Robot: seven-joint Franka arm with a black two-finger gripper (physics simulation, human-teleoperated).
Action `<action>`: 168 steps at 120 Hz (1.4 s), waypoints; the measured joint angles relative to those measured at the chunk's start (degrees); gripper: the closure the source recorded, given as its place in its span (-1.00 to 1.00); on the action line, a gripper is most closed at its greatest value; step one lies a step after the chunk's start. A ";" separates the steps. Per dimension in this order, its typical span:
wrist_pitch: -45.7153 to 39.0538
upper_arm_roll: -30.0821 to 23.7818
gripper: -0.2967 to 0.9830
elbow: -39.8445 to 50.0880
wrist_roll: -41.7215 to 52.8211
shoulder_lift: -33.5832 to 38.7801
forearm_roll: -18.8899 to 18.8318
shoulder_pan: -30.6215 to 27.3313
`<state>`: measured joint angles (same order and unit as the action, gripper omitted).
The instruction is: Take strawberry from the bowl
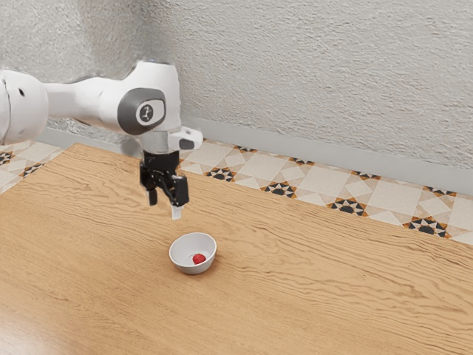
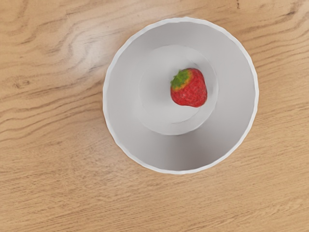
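The white arm (image 1: 77, 101) is cut off by the exterior view's left edge, and the emblem (image 1: 146, 112) on it is too small to read. The tabletop (image 1: 318, 296) runs out of both views; the wall (image 1: 318, 74) and tiled floor (image 1: 318, 180) are cropped too. The strawberry (image 2: 192, 92) hides its own underside, the bowl's rim (image 2: 107, 121) its outer wall in the wrist view. The hand's (image 1: 164, 206) far side is hidden.
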<state>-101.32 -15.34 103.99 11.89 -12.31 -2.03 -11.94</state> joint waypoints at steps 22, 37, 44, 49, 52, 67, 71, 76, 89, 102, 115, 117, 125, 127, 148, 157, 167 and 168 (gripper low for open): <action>-13.69 -0.57 -0.30 1.72 -5.78 -3.88 1.18 2.17; -21.55 -1.16 -0.19 10.28 -12.79 -2.08 5.13 2.19; -25.53 -1.05 -0.16 13.55 -15.97 -1.09 6.75 1.93; -27.98 -1.03 -0.15 15.30 -18.11 -0.06 7.52 1.76; -29.24 -1.02 -0.14 16.05 -19.32 0.39 7.87 1.45; -33.83 -1.01 -0.09 18.33 -24.65 0.39 8.74 -0.34; -34.75 -1.05 -0.08 18.43 -25.89 -0.36 8.76 -0.51; -35.82 -1.07 -0.06 18.50 -27.35 -1.49 8.71 -0.61; -37.79 -1.09 -0.04 18.54 -30.68 -2.87 8.53 -0.65; -38.87 -1.09 -0.02 18.55 -33.45 -3.41 7.48 -0.48; -39.29 -1.09 -0.01 19.16 -35.72 -3.39 6.79 -0.01; -39.34 -1.10 0.00 19.36 -36.03 -3.35 6.44 -0.01; -39.47 -1.29 0.01 19.83 -37.21 -3.04 2.95 0.02; -39.51 -1.33 0.01 19.86 -37.49 -2.94 2.13 0.05; -40.87 -1.63 0.02 19.91 -40.07 -2.85 -2.07 0.53; -41.61 -1.84 0.03 20.29 -41.07 -3.04 -2.44 0.55; -42.31 -2.24 0.03 20.75 -42.19 -3.20 -2.61 0.84; -42.36 -2.26 0.03 20.78 -42.29 -3.22 -2.62 0.87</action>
<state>-143.68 -17.61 124.77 -30.40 -15.53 -4.66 -11.06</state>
